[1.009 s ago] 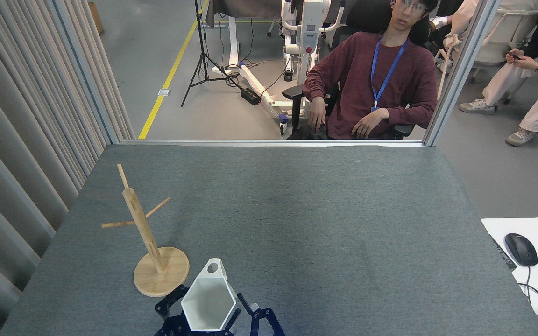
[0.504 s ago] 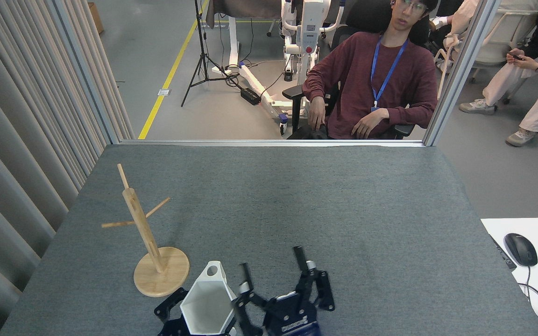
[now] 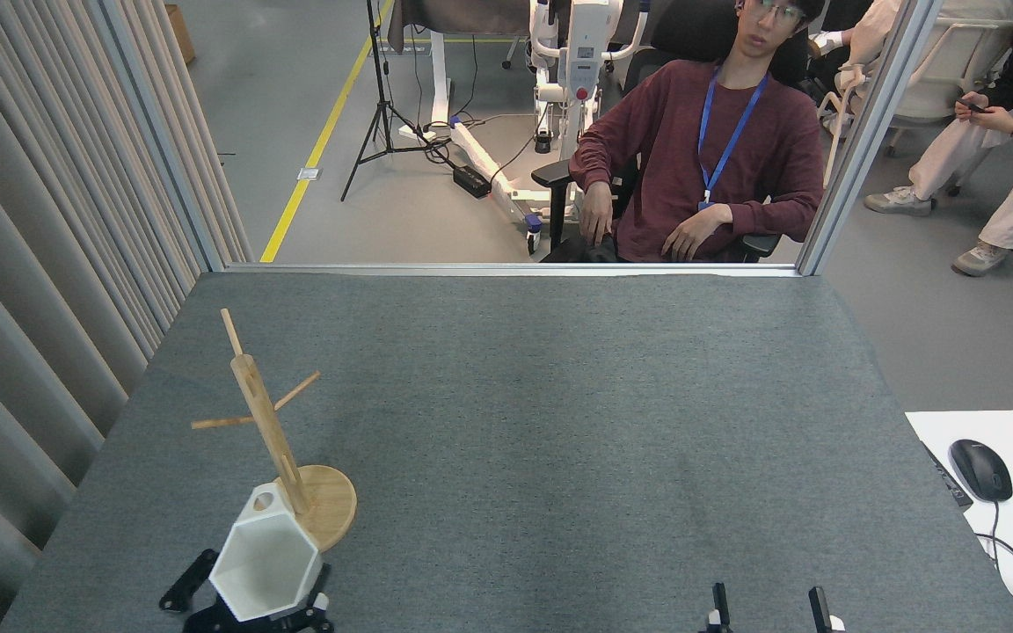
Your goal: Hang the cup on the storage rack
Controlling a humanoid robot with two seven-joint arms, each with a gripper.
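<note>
A white hexagonal cup (image 3: 266,565) sits mouth-up at the near left of the grey surface (image 3: 559,396), gripped from below by the left tool (image 3: 243,607). Its small rim tab, pierced by a round hole, points to the far side and overlaps the round disc base of the bamboo storage rack (image 3: 273,440). The rack's post stands upright, three thin pegs angling outward, all bare.

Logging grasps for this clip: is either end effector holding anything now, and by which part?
The left end effector holds the white hexagonal faceted cup around its lower body, mouth up. The right end effector holds nothing; only its fingertips show.
</note>
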